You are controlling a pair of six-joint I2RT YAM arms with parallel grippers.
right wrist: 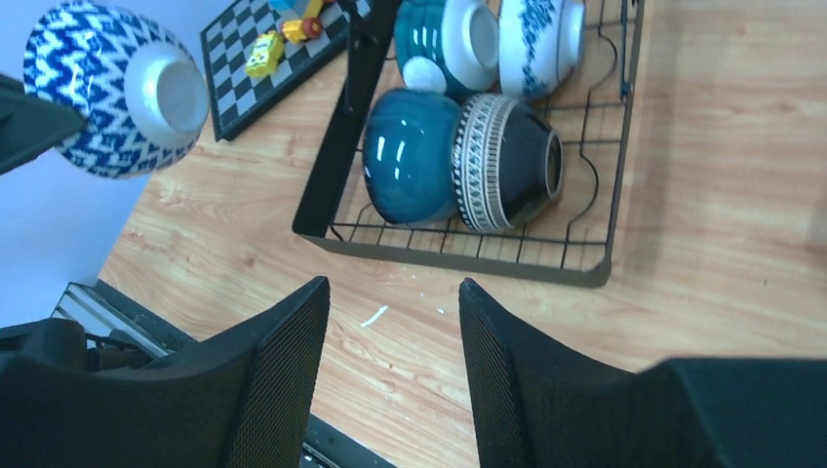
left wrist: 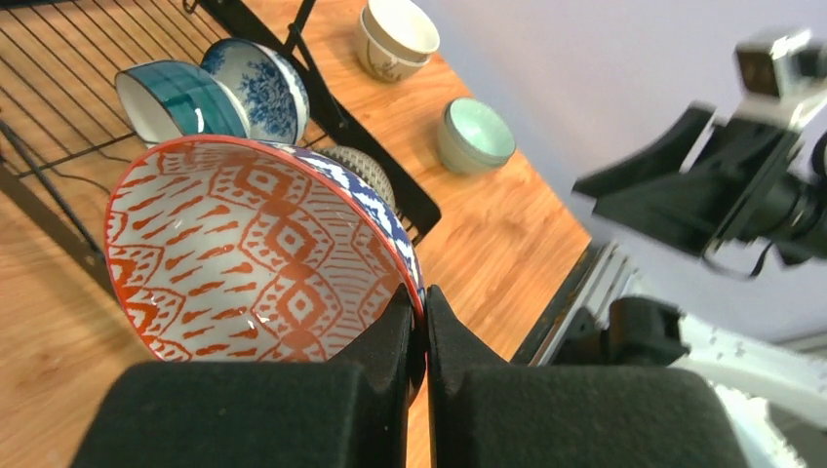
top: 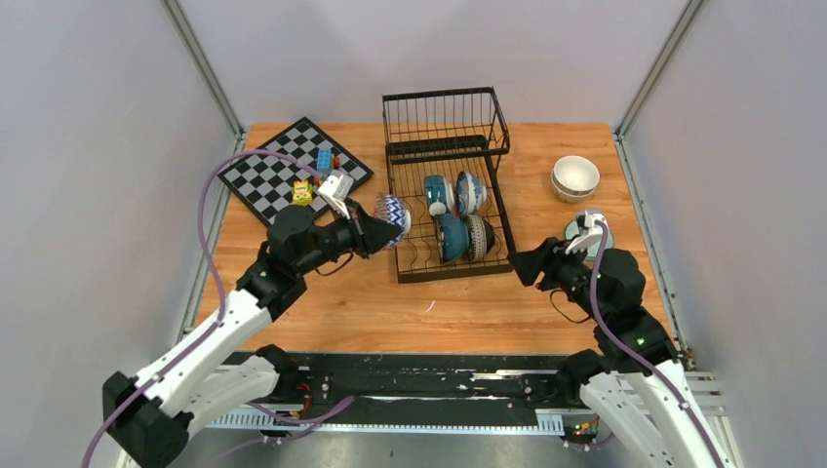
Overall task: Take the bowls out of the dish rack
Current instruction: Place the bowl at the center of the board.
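Grip comes first: the left tool (left wrist: 421, 304) is clenched on the rim of the red-patterned bowl (left wrist: 244, 244), one finger inside and one outside. The bowl hangs tipped on its side in the air, just left of the dish rack (top: 453, 274) and clear of its wires.

A rim pinch on glazed ceramic is thin, so I judge the bowl could swivel if swung fast. Carry it slowly, turn it foot-down, and lower it until the foot meets the desk (top: 458, 317) before letting go. Pick a bare spot near the arm's own side, away from the chessboard (top: 273, 180) and the toy blocks (top: 303, 191) on it.

The right tool (right wrist: 392, 290) is released and empty, with its jaws apart, and it hovers over the desk by the rack's near edge. Four bowls stand on edge in the rack: a dark teal bowl (right wrist: 410, 156) touching a dark banded bowl (right wrist: 507, 161) in front, and a teal-and-white bowl (top: 438, 193) and a blue floral bowl (top: 471, 191) behind. The banded one looks the easiest next reach. Stacked white bowls (top: 575, 177) and a mint bowl (left wrist: 475, 135) sit on the desk right of the rack.
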